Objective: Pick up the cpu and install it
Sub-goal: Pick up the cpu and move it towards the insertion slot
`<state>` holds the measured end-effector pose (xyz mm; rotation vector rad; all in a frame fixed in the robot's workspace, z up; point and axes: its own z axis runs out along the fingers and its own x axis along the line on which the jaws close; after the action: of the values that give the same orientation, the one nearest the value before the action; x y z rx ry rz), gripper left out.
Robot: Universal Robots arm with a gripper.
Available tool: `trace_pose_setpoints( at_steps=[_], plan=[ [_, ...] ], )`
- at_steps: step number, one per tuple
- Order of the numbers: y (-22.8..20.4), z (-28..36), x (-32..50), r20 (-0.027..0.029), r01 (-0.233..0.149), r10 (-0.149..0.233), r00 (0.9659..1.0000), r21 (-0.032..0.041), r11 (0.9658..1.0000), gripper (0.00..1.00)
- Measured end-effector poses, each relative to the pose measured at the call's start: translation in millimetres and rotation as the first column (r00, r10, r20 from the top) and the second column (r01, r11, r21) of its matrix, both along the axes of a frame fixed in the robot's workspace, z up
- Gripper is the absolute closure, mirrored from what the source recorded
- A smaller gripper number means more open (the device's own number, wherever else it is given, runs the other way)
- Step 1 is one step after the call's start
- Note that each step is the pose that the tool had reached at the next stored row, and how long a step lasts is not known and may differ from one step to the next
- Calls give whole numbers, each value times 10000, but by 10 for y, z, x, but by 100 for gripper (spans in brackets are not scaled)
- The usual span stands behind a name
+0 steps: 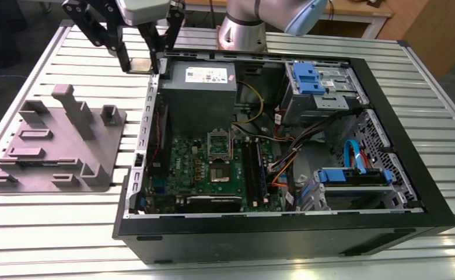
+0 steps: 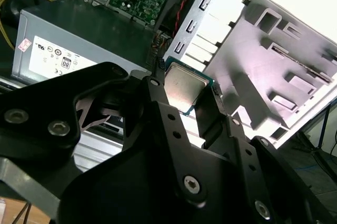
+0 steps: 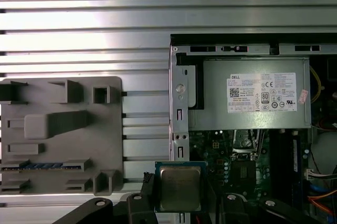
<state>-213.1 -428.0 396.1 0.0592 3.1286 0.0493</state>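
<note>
Between the two black fingers [image 2: 156, 93] of the gripper [image 1: 142, 63] sits the cpu [image 3: 180, 187], a thin square chip with a pale silvery metal top and a green rim. The gripper is closed on two opposite edges of it and holds it flat in the air. In both wrist views the chip hangs over the perforated side wall of the open computer case [image 1: 290, 224], at the corner by the power supply [image 3: 253, 100]. That grey box bears a white label [image 3: 261, 92] with black print, a square code and rows of small marks, and a little pink sticker [image 3: 303, 96] beside it. Past it lies the green motherboard [image 1: 212, 169] with its socket [image 1: 218, 160] bare and the retaining frame lifted. On the exterior view's left of the case, a grey plastic fixture plate [image 1: 56, 146] with raised blocks and slots rests on the slatted metal table [image 1: 56, 233]. At the case's other side are drive bays with blue plastic caddies [image 1: 309, 79] and a blue cable [image 1: 350, 153].
</note>
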Motion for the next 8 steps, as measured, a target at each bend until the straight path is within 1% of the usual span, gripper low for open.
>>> trace_pose_setpoints(
  at_steps=[5, 8],
  plan=[
    [-7, -1, 21, 0, 1, -1, 10000, -1, 10000, 53],
    [-42, -3, 25, 0, 1, -1, 10000, 0, 10000, 53]
  ],
)
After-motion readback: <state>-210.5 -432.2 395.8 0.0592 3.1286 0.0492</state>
